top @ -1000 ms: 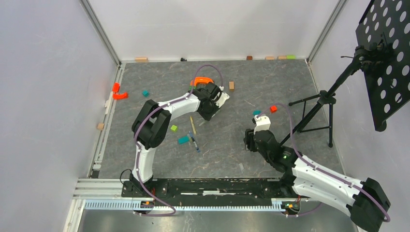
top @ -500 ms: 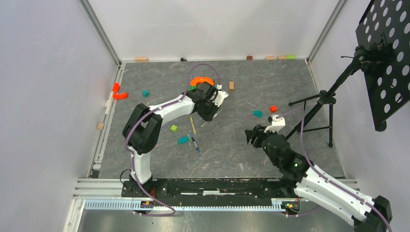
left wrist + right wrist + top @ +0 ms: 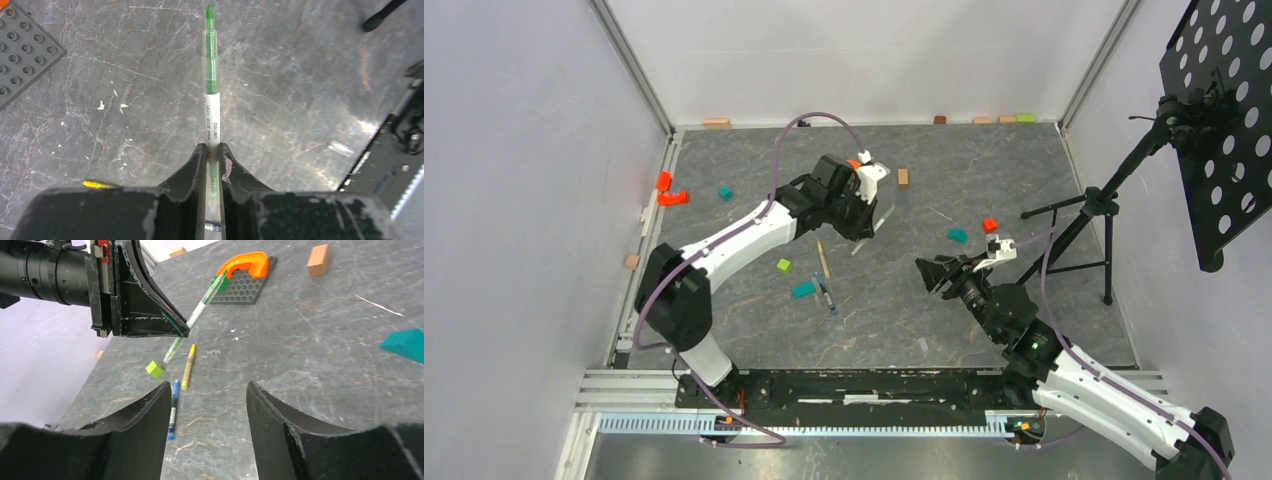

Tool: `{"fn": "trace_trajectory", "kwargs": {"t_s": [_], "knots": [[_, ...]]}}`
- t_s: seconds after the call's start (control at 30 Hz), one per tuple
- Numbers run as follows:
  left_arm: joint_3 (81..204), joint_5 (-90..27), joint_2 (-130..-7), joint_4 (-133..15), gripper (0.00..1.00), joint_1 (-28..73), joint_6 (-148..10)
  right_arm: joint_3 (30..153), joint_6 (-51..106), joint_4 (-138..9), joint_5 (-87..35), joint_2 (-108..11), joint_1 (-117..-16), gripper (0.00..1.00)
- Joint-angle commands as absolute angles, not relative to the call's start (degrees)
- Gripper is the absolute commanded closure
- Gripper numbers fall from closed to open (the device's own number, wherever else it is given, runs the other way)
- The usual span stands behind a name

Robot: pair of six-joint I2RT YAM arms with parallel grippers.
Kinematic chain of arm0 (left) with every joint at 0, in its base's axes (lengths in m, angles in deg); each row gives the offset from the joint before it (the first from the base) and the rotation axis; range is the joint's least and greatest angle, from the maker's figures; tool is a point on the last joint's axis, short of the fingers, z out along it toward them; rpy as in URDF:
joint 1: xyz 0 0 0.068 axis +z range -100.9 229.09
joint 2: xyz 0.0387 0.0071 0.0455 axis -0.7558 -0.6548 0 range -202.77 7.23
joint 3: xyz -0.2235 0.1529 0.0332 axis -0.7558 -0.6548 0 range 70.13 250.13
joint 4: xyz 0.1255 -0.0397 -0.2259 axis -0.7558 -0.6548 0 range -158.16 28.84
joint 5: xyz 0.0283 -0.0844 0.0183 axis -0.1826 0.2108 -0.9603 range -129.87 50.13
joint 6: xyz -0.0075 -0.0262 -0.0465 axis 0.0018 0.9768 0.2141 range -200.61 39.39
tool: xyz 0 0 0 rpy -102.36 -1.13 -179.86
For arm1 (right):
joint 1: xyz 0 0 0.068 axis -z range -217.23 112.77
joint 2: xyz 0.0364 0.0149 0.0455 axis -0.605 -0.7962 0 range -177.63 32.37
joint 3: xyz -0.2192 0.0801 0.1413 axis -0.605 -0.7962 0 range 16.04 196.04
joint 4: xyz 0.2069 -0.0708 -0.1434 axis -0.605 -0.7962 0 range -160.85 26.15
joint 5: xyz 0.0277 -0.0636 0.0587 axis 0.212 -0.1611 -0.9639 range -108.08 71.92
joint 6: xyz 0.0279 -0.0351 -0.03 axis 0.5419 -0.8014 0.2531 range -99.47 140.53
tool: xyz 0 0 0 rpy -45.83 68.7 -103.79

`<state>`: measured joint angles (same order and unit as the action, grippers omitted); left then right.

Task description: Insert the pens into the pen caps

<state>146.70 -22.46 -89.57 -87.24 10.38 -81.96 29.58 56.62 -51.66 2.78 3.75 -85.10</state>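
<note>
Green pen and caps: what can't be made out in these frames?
- Left wrist view: green pen's back end, hidden between the left gripper's fingers.
- Left wrist view: yellow pen, only a sliver shows past the gripper body.
- Left wrist view: small clear piece, too small to call a cap.
- Top view: the grip, hidden under the left wrist.

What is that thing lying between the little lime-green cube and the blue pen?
A teal block lies on the table between the lime-green cube and the blue pen. It shows in the top view.
</note>
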Motion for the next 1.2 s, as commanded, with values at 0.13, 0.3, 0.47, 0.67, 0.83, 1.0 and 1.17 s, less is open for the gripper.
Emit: {"fn": "trace_trajectory", "kwargs": {"t_s": [0.13,0.3,0.47,0.67,0.83,1.0,1.17], "knots": [[144.93,-19.42,-76.90,-88.14,0.98,10.24,-70.70,38.23,58.23,-40.49,-7.32,-3.65,-85.01,0.37],[146.56,-19.71,-70.85,-94.87,0.98,10.25,-71.69,41.02,58.35,-35.96,-12.42,-8.36,-85.04,0.37],[146.34,-14.55,-66.95,-98.25,0.98,10.25,-75.25,43.96,58.31,-31.55,-17.89,-14.11,-85.02,0.38],[143.48,-11.19,-64.57,-93.93,0.98,10.24,-72.81,47.57,54.76,-32.29,-19.27,-17.72,-85.05,0.38],[142.38,-8.41,-64.24,-93.13,0.98,10.16,-73.06,48.35,54.00,-32.46,-17.09,-18.37,-85.04,0.38],[141.67,-4.78,-64.37,-91.97,0.98,10.16,-72.64,49.66,54.22,-32.47,-15.94,-20.29,-85.04,0.40],[140.29,-2.75,-63.15,-90.18,0.98,10.16,-72.17,50.24,54.26,-31.63,-15.18,-21.59,-85.01,0.41]]}}
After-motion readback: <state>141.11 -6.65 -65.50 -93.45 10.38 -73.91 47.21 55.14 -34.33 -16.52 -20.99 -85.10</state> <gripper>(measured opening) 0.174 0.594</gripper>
